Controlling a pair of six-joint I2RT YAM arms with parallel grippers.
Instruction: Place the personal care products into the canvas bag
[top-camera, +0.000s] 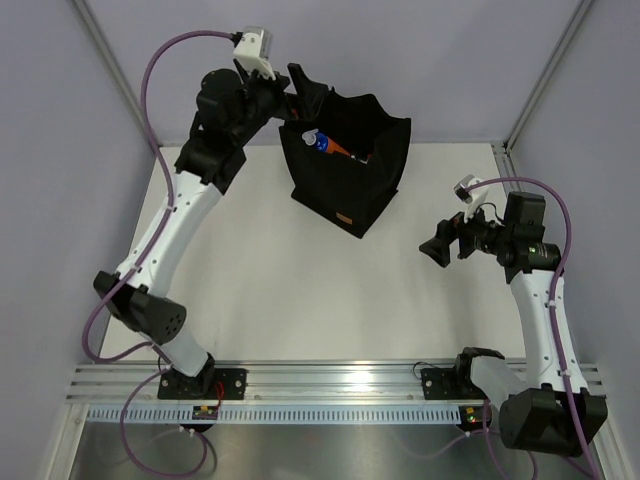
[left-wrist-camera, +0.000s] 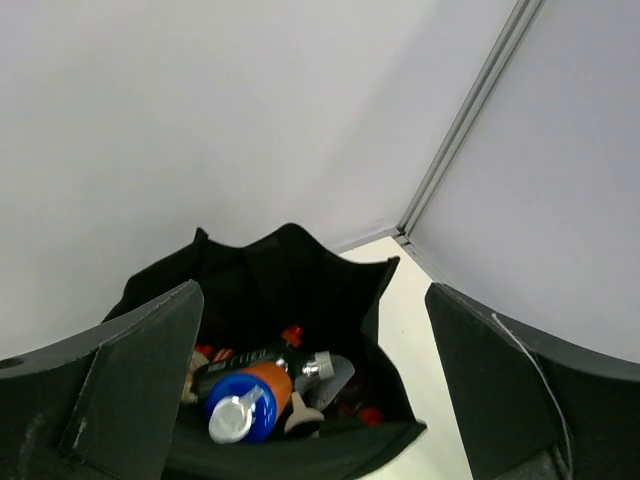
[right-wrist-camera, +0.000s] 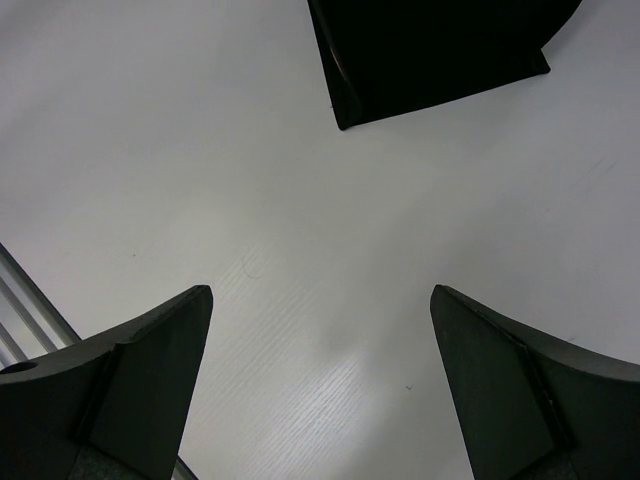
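The canvas bag (top-camera: 345, 175) stands upright at the back of the table, black with a tan label (top-camera: 347, 220) on its front. Inside it lie several personal care products. On top is an orange bottle with a blue cap (left-wrist-camera: 243, 402), which also shows from above as the orange bottle (top-camera: 324, 144). Beside it are a dark bottle with a silver cap (left-wrist-camera: 262, 361) and a red cap (left-wrist-camera: 292, 335). My left gripper (top-camera: 307, 95) hovers over the bag's rear left rim, open and empty (left-wrist-camera: 312, 292). My right gripper (top-camera: 437, 250) hangs open over bare table to the bag's right (right-wrist-camera: 320, 292).
The white table (top-camera: 300, 290) is walled by grey panels with a metal corner post (left-wrist-camera: 470, 110) behind the bag. The bag's lower corner (right-wrist-camera: 430, 60) shows at the top of the right wrist view. An aluminium rail (top-camera: 330, 380) runs along the near edge.
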